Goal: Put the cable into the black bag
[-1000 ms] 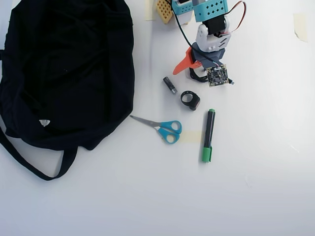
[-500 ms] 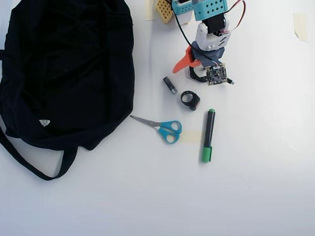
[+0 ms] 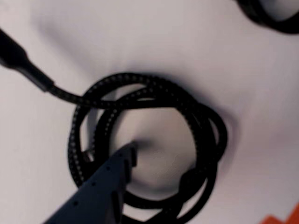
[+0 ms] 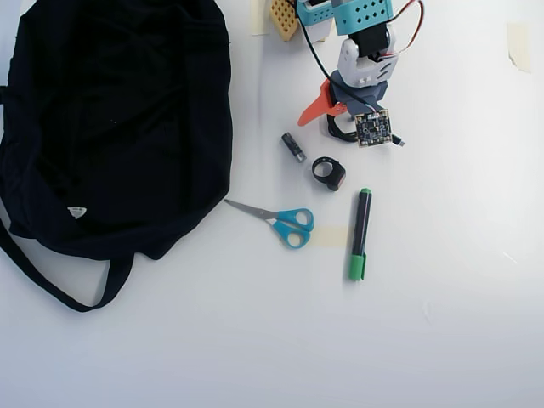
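Observation:
In the wrist view the cable (image 3: 196,116) lies in a small round coil on the white table, its straight tail and plug running off to the upper left. My gripper (image 3: 205,186) is open and low over the coil. The dark fixed finger's tip (image 3: 125,156) rests inside the loop, while the orange finger (image 3: 286,217) is outside at the lower right, so the coil's right side lies between them. In the overhead view the gripper (image 4: 336,126) is at the top centre with part of the cable (image 4: 338,133) showing under it. The black bag (image 4: 110,119) lies far to the left.
Below the gripper in the overhead view lie a small black cylinder (image 4: 293,146), a small black ring (image 4: 328,172), blue-handled scissors (image 4: 286,223) and a green marker (image 4: 359,234). The bag's strap (image 4: 51,285) loops at the lower left. Tape pieces (image 4: 517,42) sit at the top right.
The gripper has shifted very slightly toward the top of the overhead view over the cable. Everything else is where it was.

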Available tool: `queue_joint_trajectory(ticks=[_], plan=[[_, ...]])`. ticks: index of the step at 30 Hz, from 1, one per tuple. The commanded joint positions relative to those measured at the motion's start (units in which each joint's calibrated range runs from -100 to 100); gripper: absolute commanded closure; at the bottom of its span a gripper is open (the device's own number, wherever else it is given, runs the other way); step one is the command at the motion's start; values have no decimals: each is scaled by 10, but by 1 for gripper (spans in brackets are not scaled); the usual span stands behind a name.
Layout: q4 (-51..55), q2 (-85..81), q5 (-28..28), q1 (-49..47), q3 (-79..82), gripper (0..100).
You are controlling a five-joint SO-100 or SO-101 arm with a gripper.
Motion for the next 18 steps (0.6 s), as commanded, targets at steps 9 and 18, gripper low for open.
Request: queue_joint_trajectory(ticks=[9, 18], plan=[[7, 4, -2, 3, 4, 69], [7, 4, -2, 2, 3, 77]])
